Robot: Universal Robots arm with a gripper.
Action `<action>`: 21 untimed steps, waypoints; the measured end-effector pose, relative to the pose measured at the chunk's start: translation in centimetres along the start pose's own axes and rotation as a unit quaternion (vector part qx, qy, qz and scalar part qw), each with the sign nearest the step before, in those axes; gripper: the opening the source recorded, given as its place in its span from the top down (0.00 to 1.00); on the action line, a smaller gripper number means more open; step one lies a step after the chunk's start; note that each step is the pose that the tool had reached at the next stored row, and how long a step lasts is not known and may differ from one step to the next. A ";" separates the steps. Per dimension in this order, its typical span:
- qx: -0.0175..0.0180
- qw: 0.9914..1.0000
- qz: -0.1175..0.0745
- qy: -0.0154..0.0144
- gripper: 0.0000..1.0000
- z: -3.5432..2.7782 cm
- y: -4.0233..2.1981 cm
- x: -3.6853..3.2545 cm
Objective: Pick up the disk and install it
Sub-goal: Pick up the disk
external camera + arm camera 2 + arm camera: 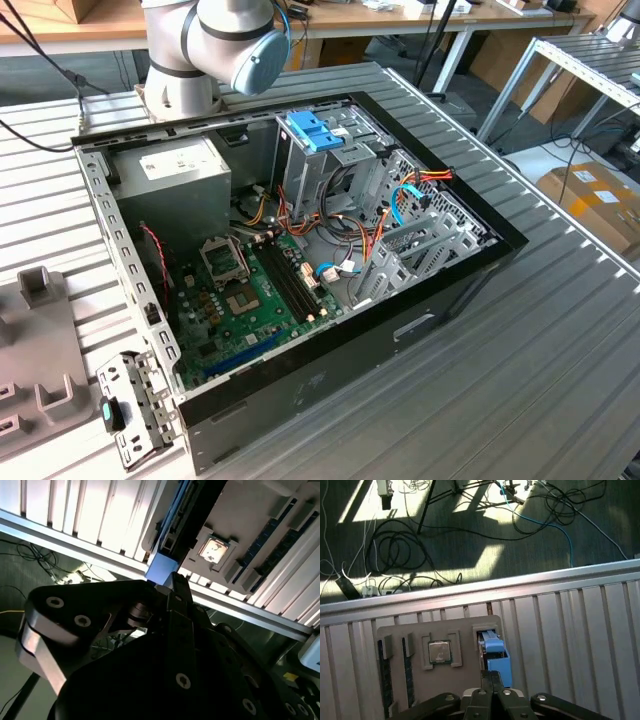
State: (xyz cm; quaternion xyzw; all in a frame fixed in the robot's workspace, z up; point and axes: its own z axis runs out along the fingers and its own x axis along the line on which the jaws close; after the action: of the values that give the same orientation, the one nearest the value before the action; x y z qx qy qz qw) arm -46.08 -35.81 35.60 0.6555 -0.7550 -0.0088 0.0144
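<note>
The disk (pixel 496 652) stands on edge in a slot of a grey fixture tray (pixel 465 627), its light-blue carrier rail facing me. My gripper (pixel 492 677) sits right at the end of that blue rail, with its two dark fingers pressed together and nothing visible between them. In the second wrist view a finger tip of the gripper (pixel 178 582) touches or nearly touches the blue rail of the disk (pixel 161 569). The open computer case (pixel 300 260) lies on the table in the exterior view, with a metal drive cage (pixel 345 150) under a blue latch piece (pixel 315 128).
The tray also carries a processor chip (pixel 440 651) and dark memory sticks (pixel 383 670). The tray's edge (pixel 40 340) shows at the exterior view's left. Beyond the slatted table edge (pixel 520 587) lies floor with loose cables (pixel 395 550). The arm's base (pixel 215 45) stands behind the case.
</note>
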 end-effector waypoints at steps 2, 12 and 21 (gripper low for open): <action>0.002 1.000 -0.012 -0.001 0.89 0.00 0.00 0.00; 0.005 1.000 -0.021 -0.010 0.89 0.00 0.00 0.00; 0.006 0.998 -0.059 -0.011 0.89 0.05 -0.04 -0.01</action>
State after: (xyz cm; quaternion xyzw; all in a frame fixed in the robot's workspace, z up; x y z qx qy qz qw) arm -46.04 -35.80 35.56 0.6991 -0.7149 -0.0122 0.0018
